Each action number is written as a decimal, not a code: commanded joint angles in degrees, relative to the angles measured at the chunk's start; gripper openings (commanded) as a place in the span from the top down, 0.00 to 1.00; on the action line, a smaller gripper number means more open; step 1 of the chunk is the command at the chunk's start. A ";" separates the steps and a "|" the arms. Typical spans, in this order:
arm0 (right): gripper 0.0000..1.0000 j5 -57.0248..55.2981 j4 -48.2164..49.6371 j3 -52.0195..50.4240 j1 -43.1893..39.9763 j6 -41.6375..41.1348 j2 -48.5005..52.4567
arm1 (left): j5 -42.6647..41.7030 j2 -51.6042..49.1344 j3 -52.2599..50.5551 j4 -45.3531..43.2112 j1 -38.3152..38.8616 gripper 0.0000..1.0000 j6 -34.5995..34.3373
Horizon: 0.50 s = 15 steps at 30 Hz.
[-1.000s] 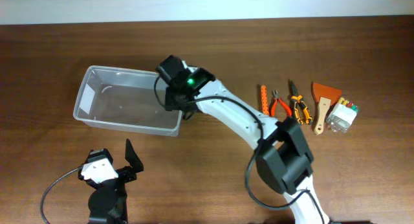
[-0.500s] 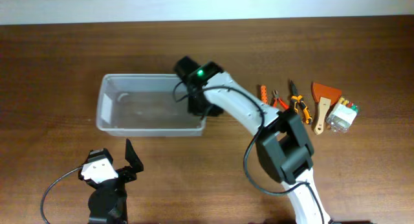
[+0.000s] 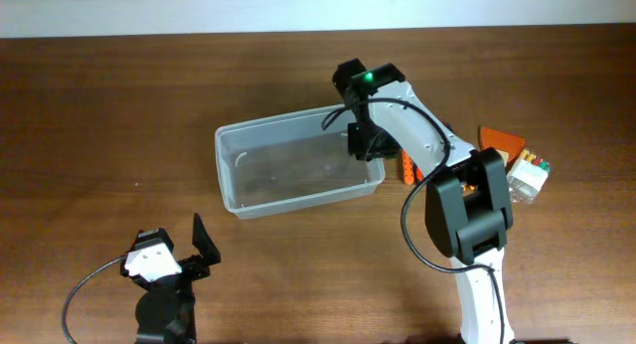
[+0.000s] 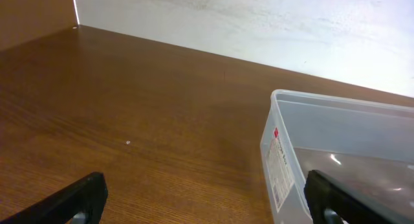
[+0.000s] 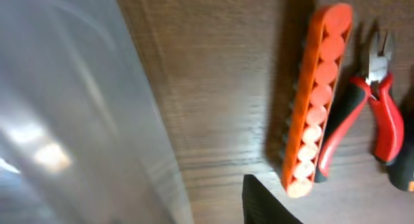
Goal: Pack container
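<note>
Dark wood-grain bench [image 3: 99, 105] carries everything in this setup. At its near-left corner we find the left gripper [image 4: 206, 188] idle, its fingers spread wide with nothing between them, facing the short left wall of the tub.

Further in, about mid-bench and shifted toward the right edge, sits the container [image 3: 227, 175]. It is skewed so that its right end lies closer to the far edge, and it appears empty. The right gripper [image 3: 361, 145] reaches down at that right end. We read it as letting go of the end wall, although the wrist view shows only the outer finger clearly.

Just beside that wall, across a strip of bare bench, lie the orange bit holder [image 5: 320, 101] and the red-handled pliers [image 5: 365, 117]. Nearer the right edge lie a scraper [image 3: 500, 141] and a small clear box [image 3: 527, 177]. A white wall [image 4: 259, 17] runs beyond the far edge.

We judge the step in hand to be positioning the container next to the tools before loading. To do it well:

1. Hold the base flat on the bench. A thin wall gripped at one end is likely to flex and tip if lifted.
2. Stop short of the bit holder, so that the tub does not shove it into the pliers.
3. Square the tub to the bench edges.
4. Open fully and withdraw straight up, so that the rim is not snagged.
</note>
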State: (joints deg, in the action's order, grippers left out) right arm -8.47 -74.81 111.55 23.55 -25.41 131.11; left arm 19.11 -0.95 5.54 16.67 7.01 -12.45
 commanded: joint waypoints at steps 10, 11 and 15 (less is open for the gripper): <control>0.03 0.15 2.56 1.16 1.46 -2.08 -12.07 | 0.20 0.26 -0.22 0.04 0.24 0.01 0.50; 0.00 -0.50 3.34 1.16 0.68 -2.08 -13.97 | 0.20 0.26 -0.22 0.04 0.24 0.01 0.50; 0.01 -4.57 4.55 1.16 -4.87 -2.01 -21.42 | 0.20 0.26 -0.22 0.04 0.24 0.01 0.50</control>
State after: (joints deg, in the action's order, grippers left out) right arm -8.10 -70.26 111.55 23.46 -26.61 117.47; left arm 19.11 -0.95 5.54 16.67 7.01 -12.45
